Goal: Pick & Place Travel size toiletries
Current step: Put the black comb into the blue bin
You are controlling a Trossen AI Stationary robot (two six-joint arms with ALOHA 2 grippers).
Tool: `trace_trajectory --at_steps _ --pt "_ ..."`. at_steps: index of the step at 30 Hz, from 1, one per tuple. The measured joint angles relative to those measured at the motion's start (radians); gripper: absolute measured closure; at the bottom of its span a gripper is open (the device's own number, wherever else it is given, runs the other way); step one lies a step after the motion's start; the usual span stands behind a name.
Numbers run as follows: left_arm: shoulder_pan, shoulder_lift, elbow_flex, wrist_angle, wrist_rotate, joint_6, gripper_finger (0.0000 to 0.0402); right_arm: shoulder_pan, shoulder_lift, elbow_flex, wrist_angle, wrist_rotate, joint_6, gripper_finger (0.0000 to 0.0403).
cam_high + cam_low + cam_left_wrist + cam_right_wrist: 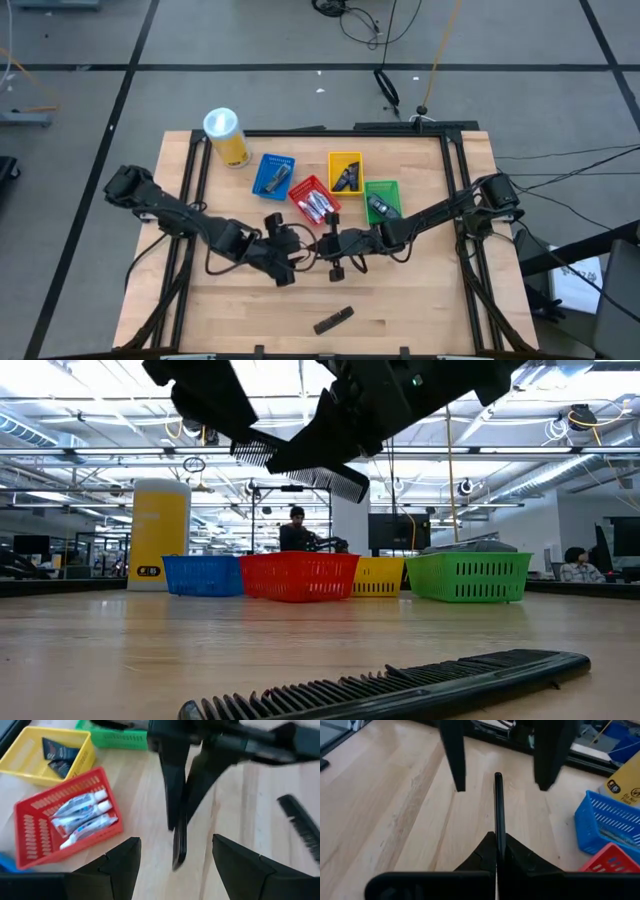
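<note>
My right gripper (497, 851) is shut on a black comb (498, 805) above the middle of the table. My left gripper (175, 857) faces it, open. Its fingers stand on either side of one end of the comb without touching it. A second black comb (333, 320) lies flat on the table near the front edge. White toothpaste tubes (82, 817) lie in the red basket (314, 200). Dark packets (57, 755) lie in the yellow basket (346, 172). My right gripper pinches the comb (497, 837) partway along its length between its two fingers, the comb's flat sides against them. The comb sticks out on both sides of their tips. It is lifted clear of the table, teeth (300, 478) pointing down.
Blue (273, 174), red, yellow and green (382, 198) baskets stand in a row at the table's far middle. A yellow canister (226, 135) with a white lid stands at the far left. Bare wood lies around the second comb near the front edge.
</note>
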Motion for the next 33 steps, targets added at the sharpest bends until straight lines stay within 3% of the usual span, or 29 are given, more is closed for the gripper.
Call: trace_trajectory --at_steps 11,33 --pt "0.047 0.083 0.000 0.030 0.090 0.043 0.0158 0.000 0.000 0.000 0.036 0.000 -0.023 0.0402" --pt "0.049 0.055 0.000 0.023 0.074 0.079 0.0164 0.000 0.000 0.000 0.013 0.000 -0.023 0.0402"
